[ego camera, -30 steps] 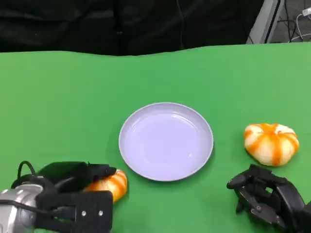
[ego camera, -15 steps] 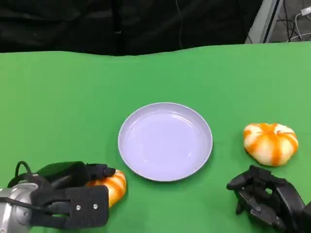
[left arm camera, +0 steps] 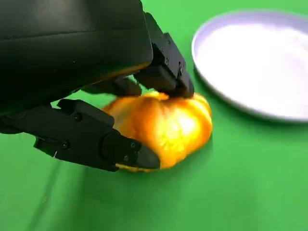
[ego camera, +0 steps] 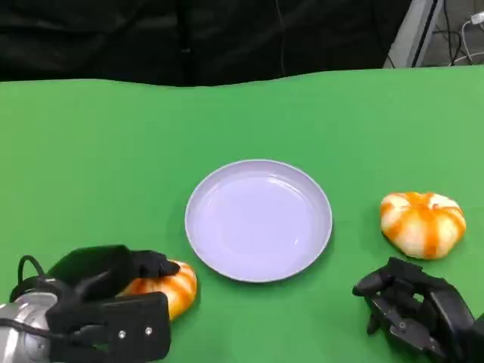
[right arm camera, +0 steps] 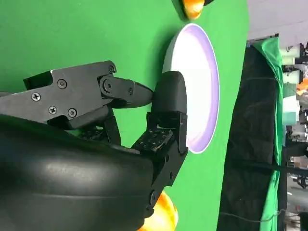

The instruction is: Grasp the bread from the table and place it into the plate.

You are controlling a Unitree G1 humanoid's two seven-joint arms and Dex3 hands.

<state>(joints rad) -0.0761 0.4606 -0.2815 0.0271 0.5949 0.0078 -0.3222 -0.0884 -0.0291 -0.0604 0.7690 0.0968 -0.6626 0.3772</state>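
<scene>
Left hand (ego camera: 113, 283) sat at the near left corner of the green tabletop (ego camera: 91, 151), black fingers (left arm camera: 166, 67) curled over and under a bun (ego camera: 162, 286), closing on it from two sides. That bun was round, glossy, orange with pale streaks, lobed like a small pumpkin; it lay on the cloth just beside the near left rim of the plate (ego camera: 259, 219), not in it. In the left wrist view the bun (left arm camera: 166, 127) looked smooth and shiny, slightly blurred, with the finger pads touching its top and its near edge.

Plate was round, shallow, pale lilac, smooth plastic look, raised rim, near the middle of the tabletop.

Second bun (ego camera: 422, 223), same striped orange and white, domed, sat by the right edge, well apart from the plate.

Right hand (ego camera: 412, 306) was at the near right corner, just near of the second bun, not touching it. Its fingers (right arm camera: 163, 125) were bent inward, close together, with nothing between them.

Tabletop cover was flat matte green fabric; dark curtain behind the far edge.
</scene>
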